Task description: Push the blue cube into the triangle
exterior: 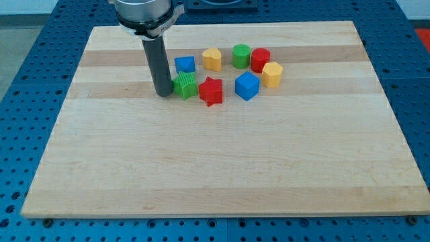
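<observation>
Wooden board (222,168): rod tip (163,93), no gripper so no jaw state, touches green block (185,86); blue cube (247,86) lies beyond, so circling round looks needed, triangle unidentified.

Single camera, raised, looking down at a slant across the pale wooden board (222,168) from its near long edge. Mid distance: whole board fits, blue perforated bench (20,60) showing around the board on every side. No second view.
</observation>
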`<act>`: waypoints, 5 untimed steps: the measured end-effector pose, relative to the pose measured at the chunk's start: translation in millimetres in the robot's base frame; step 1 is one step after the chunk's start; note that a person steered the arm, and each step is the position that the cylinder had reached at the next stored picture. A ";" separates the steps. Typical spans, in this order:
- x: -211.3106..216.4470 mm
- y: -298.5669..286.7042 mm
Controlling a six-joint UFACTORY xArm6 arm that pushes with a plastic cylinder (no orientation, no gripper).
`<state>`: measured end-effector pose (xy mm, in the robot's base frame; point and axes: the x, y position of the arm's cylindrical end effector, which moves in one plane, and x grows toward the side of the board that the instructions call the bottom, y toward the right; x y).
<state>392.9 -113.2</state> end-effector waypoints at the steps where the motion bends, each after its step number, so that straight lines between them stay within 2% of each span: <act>1: 0.0 0.0; 2: 1.8 -7.4; 3: 39.1 -40.5; 4: 71.8 -43.5; 5: 94.4 10.3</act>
<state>487.4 -102.8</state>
